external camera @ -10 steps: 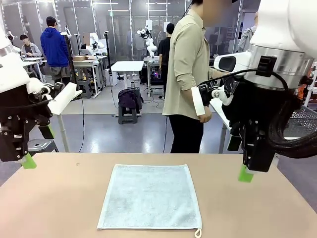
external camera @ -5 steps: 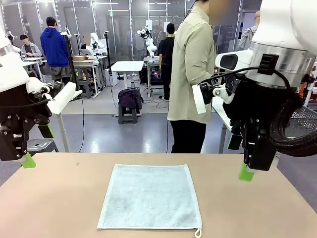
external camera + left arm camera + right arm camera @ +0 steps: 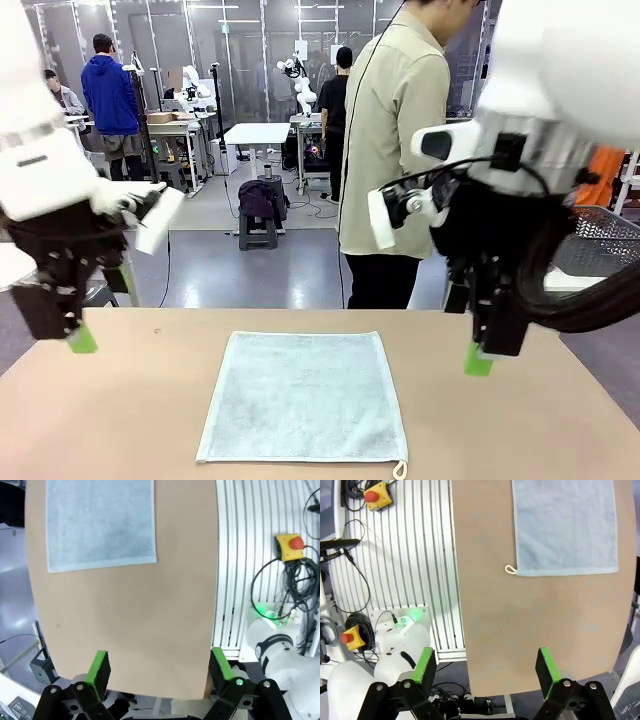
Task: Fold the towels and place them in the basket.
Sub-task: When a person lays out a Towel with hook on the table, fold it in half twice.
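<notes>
Pale grey-blue towel (image 3: pixel 303 395) lies flat and unfolded in the middle of the tan table (image 3: pixel 120 420), with its small white loop (image 3: pixel 400 469) at the near right corner. My left gripper (image 3: pixel 159 665) hovers above the table's left side, jaws spread wide with nothing between them. My right gripper (image 3: pixel 485 666) hangs over the right side — just as wide and empty. Both are clear of the towel. A person (image 3: pixel 395 150) stands at the far edge.

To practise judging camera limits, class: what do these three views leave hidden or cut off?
- Front view: mesh basket, cut by the right edge.
- Left wrist view: towel, far end cut by the top edge.
- Right wrist view: the same towel, cut likewise.
</notes>
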Tool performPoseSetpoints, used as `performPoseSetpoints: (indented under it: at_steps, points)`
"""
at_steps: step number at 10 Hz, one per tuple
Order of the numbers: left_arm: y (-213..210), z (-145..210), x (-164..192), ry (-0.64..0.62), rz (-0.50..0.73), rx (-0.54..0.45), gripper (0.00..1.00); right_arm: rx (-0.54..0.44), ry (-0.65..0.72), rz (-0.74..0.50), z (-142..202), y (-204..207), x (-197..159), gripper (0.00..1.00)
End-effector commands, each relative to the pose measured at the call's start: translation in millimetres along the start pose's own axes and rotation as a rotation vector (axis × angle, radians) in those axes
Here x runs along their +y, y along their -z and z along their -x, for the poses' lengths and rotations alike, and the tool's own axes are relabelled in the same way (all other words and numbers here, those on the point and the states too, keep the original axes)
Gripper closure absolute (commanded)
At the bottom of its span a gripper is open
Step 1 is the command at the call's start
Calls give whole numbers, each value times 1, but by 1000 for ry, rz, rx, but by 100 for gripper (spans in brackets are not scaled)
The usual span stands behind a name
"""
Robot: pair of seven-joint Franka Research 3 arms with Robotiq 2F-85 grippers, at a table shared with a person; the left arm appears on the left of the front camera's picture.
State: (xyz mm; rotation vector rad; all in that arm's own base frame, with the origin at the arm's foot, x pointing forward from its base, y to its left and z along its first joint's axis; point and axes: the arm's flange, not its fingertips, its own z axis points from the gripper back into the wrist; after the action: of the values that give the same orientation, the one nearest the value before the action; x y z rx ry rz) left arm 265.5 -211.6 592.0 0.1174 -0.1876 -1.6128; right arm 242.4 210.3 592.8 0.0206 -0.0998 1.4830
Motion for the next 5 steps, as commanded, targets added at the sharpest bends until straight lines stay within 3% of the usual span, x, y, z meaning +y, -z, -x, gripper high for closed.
performPoseSetpoints:
  at_steps: [1,5]
  points:
    - [33,-32,13,-8,6,32,0,14,-46,-14,-15,31,-15,0]
    - [108,-52,11,1,79,42,0,30,-55,-79,-14,109,-33,0]
